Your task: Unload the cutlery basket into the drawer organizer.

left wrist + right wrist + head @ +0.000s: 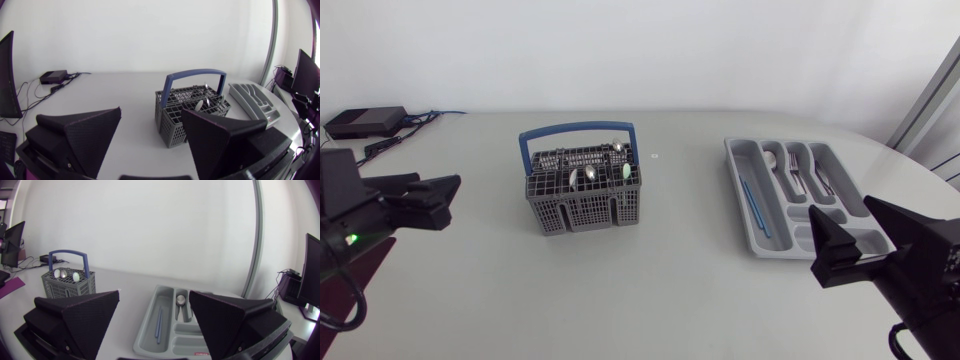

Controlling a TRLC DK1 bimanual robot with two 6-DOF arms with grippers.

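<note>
Left gripper (151,112), fingers apart, faces the cutlery basket (192,107) ahead. Right gripper (154,294), also apart, sits by the drawer organizer's (167,332) near corner. Only the head view shows its forks (798,172).

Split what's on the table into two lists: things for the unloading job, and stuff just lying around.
For the job: cutlery basket, the spoons in it, drawer organizer, forks already in it.
Lying about: black box and its cables at the table's far left corner.
</note>
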